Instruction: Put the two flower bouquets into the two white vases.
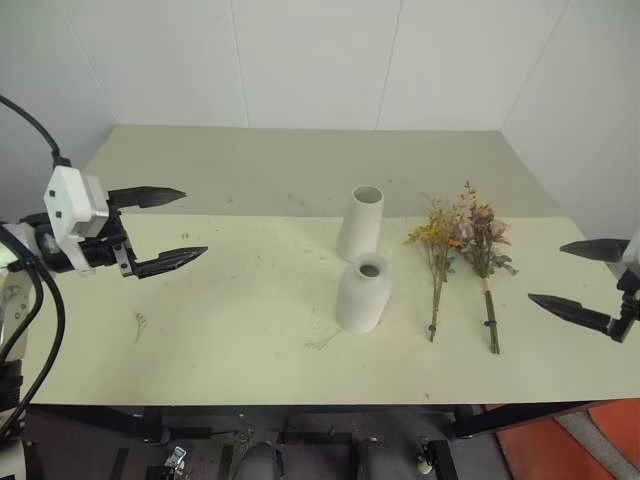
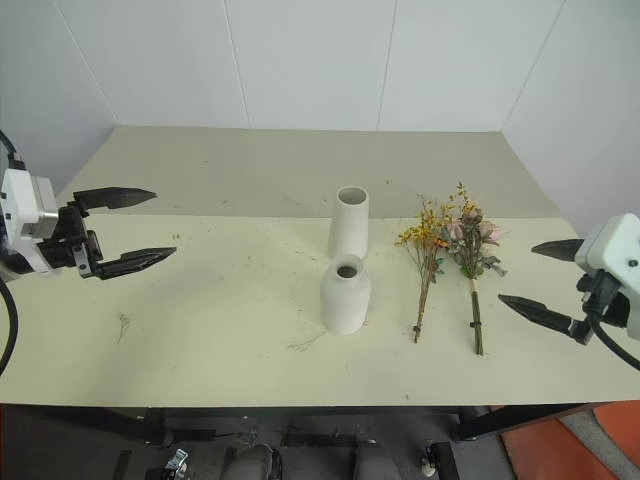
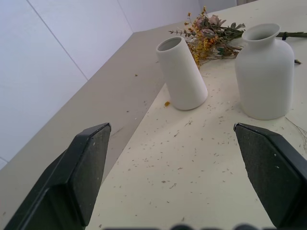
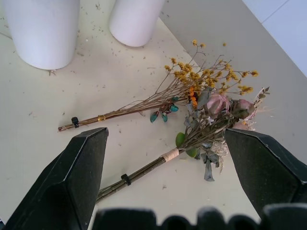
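Two white vases are seen standing upright near the middle of the pale table point(image 1: 250, 340), the taller vase point(image 1: 360, 223) just behind the shorter vase point(image 1: 362, 293), the two close together or touching. To their right, both bouquets are laid flat on the table side by side, blooms overlapping and pointing away from the robot: the yellow bouquet point(image 1: 436, 255) nearer the vases, the pink bouquet point(image 1: 481, 250) beyond it. The left gripper point(image 1: 165, 227) is held above the table's left side, well apart from the vases, its fingers spread wide and nothing between them. The right gripper point(image 1: 582, 279) is held just right of the pink bouquet, likewise wide open and empty. Dark mouths of the vases are shown by the head views; small black bands on the stems and a pale wrap point(image 4: 169, 155) on the pink bouquet are made plain in the right wrist view. Scattered dried specks on the table are shown in the left wrist view.
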Controlling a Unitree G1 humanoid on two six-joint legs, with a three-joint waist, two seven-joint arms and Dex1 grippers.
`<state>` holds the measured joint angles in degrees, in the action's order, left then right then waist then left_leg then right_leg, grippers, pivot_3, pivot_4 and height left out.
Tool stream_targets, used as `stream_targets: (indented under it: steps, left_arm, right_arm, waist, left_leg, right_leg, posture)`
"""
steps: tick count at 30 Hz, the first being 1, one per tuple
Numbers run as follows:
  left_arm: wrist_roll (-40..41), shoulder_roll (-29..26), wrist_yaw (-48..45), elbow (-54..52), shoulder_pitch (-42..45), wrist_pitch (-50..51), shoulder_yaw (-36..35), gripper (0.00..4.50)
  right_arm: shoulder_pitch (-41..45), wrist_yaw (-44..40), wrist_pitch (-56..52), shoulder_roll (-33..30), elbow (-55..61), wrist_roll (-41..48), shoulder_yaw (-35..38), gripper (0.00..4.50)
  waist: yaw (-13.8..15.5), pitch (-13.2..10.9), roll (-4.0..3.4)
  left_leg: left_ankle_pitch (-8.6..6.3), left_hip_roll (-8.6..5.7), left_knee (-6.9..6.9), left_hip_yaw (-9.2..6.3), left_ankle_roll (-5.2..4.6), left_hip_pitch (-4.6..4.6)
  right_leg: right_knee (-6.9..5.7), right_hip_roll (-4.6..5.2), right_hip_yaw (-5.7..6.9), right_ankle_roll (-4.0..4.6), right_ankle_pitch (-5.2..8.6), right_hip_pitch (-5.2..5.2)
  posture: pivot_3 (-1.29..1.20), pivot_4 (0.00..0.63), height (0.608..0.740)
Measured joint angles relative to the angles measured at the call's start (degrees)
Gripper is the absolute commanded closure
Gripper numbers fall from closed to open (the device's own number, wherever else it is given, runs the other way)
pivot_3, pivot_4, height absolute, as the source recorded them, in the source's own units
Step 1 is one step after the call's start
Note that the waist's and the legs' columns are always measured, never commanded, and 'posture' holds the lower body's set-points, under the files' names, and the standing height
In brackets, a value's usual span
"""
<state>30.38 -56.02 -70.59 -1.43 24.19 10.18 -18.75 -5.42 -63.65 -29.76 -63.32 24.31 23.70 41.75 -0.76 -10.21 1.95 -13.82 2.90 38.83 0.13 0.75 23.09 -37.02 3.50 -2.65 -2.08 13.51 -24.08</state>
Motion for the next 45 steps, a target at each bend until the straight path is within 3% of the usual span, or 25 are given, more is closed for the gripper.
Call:
stream_targets:
  steps: [13,19,23,27,32,40,43,45]
  left_arm:
    - [0.08,0.88,-0.09,0.47,2.71,0.14,3.03,0.03]
    - [0.20,6.61,-0.05,-2.95,6.02,1.49,10.40,0.03]
    - [-1.65,10.37,0.41,-5.14,9.29,1.53,16.23,0.03]
    - [-2.05,12.11,-0.22,-6.10,9.43,1.52,18.97,0.03]
    - [-2.62,13.44,-0.90,-6.09,10.24,1.05,20.11,0.03]
    - [-3.32,13.72,-1.48,-6.10,10.55,0.37,20.08,0.03]
    - [-3.35,13.72,-1.47,-6.11,9.92,0.08,20.04,0.00]
    - [-3.42,13.74,-1.43,-6.11,9.52,0.08,20.04,0.00]
  right_arm:
    - [0.17,2.56,-2.03,0.00,1.59,-0.94,-0.66,0.00]
    - [9.98,16.06,-17.60,0.64,3.34,-0.96,-14.86,0.00]
    - [21.65,27.02,-32.30,6.98,0.47,-1.24,-25.12,0.00]
    - [28.23,34.52,-42.02,13.06,-5.24,-2.51,-29.25,0.00]
    - [34.76,40.10,-44.64,17.40,-14.35,-5.06,-31.41,0.00]
    - [36.45,41.24,-42.74,18.75,-23.76,-7.67,-35.66,0.00]
    - [36.88,41.20,-41.17,19.69,-26.70,-7.81,-36.26,0.56]
    - [37.71,41.17,-40.13,19.92,-28.74,-7.98,-36.50,1.21]
  waist:
    - [0.01,0.01,0.01]
    - [-0.05,0.03,0.03]
    - [-0.26,0.05,0.06]
    - [-0.10,0.04,0.04]
    - [-0.10,0.05,0.03]
    - [-0.09,0.05,0.03]
    - [-0.14,0.05,0.02]
    - [-0.28,0.05,0.02]
  left_leg:
    - [0.00,0.00,0.02,0.00,0.00,0.01]
    - [0.01,-0.02,0.05,-0.01,0.00,0.02]
    - [0.01,-0.06,0.07,-0.02,0.00,0.09]
    - [0.01,-0.05,0.04,-0.03,-0.01,0.19]
    - [0.01,-0.06,0.04,-0.02,-0.01,0.17]
    - [0.00,-0.05,0.02,-0.02,-0.02,0.17]
    - [0.00,-0.06,0.02,-0.02,-0.02,0.16]
    - [0.00,-0.06,0.02,-0.01,-0.02,0.16]
  right_leg:
    - [0.00,0.00,0.00,0.00,0.00,0.02]
    - [-0.06,-0.01,-0.03,0.01,-0.02,-0.01]
    - [-0.05,-0.01,-0.09,0.01,-0.04,-0.08]
    - [-0.03,-0.03,-0.08,0.01,-0.02,-0.21]
    - [-0.02,-0.02,-0.09,0.01,-0.03,-0.18]
    - [0.00,-0.02,-0.08,0.01,-0.03,-0.17]
    - [-0.01,-0.02,-0.09,0.01,-0.03,-0.17]
    - [-0.01,-0.02,-0.09,0.01,-0.03,-0.17]
  posture:
    - [0.00,0.150,0.740]
    - [0.00,0.150,0.740]
    - [0.00,0.150,0.740]
    - [0.00,0.150,0.740]
    - [0.00,0.150,0.740]
    - [0.00,0.150,0.740]
    - [0.00,0.150,0.740]
    - [0.00,0.150,0.740]
